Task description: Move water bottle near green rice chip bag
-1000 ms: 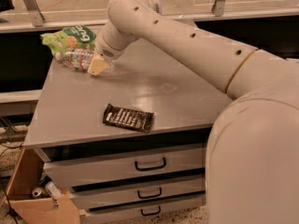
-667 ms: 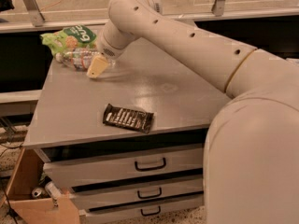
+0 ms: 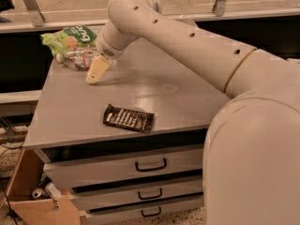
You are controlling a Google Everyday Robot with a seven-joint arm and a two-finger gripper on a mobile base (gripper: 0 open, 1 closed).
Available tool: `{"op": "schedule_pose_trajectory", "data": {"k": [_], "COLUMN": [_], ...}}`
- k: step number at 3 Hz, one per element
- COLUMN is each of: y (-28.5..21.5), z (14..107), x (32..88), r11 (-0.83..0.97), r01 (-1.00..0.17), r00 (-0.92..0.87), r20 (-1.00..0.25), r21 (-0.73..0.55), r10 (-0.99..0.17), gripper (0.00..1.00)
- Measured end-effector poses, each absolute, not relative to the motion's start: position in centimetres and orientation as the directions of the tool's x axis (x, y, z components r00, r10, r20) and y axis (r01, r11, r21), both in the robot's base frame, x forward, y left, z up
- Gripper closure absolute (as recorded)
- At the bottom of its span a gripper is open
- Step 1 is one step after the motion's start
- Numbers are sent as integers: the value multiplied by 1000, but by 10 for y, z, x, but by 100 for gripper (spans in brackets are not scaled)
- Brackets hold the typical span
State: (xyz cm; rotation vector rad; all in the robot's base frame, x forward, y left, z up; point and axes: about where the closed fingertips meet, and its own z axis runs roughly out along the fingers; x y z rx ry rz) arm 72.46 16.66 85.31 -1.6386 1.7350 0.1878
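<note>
Since a second ago the gripper [image 3: 95,74] has stayed in place, and the water bottle [image 3: 75,59] and the green rice chip bag [image 3: 65,37] lie where they lay. From where I stand the gripper hangs over the far left corner of the table [image 3: 154,86], at about 10 o'clock from the middle of the top. Its pale wedge-shaped end slants down toward 7 o'clock, close to the grey surface. That end crosses in front of the bottle's 3 o'clock end, so I cannot tell whether the gripper is apart or closed, but it has no hold on the bottle. The bottle lies on its side, running from 9 to 3 o'clock, just at the 6 o'clock edge of the bag, so close that they look to be touching. The bag lies flat at the corner, white lettering up. The thick cream arm [image 3: 187,36] reaches in from 4 o'clock. A dark snack bar wrapper [image 3: 128,118] lies flat near the front edge, at 5 o'clock from the gripper and well apart from it. Beneath the top are three drawers [image 3: 117,165], and at 7 o'clock an open cardboard box [image 3: 28,191] stands on the floor.
</note>
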Motion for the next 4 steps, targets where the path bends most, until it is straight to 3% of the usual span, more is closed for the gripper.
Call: {"op": "schedule_pose_trajectory", "data": {"k": [1,4], "y": [124,-50], "z": [877,971], "x": [740,772], "r11": [264,572], "r01": [-904,-816], "r00": [18,-190], "r20": [-646,-899], "r21": [-337,-79], "r10": [-763,-395], "gripper": [0,0]}}
